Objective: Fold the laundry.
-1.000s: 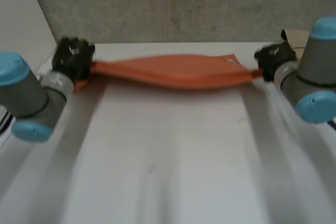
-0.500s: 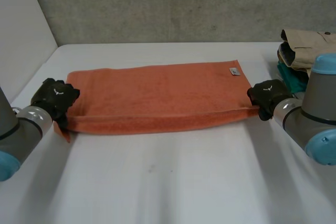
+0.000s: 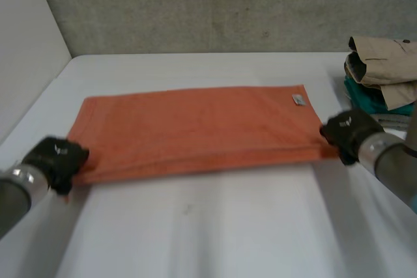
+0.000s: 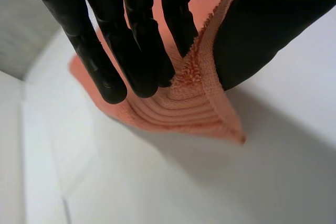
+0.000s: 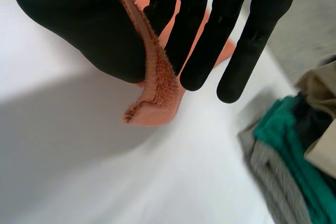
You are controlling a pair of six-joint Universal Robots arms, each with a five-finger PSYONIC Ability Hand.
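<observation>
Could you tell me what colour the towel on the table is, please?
Plain orange, without a pattern; the towel shows best in the head view.

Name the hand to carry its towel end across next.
Probably left: the left hand pinches a corner of the orange towel, well away from the clothes pile beside the right hand.

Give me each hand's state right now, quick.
Left hand: shut on the orange towel, pinching its near left corner.
Right hand: shut on the orange towel, pinching its near right corner.

Head overhead, wrists close (towel (image 3: 195,125) shared)
</observation>
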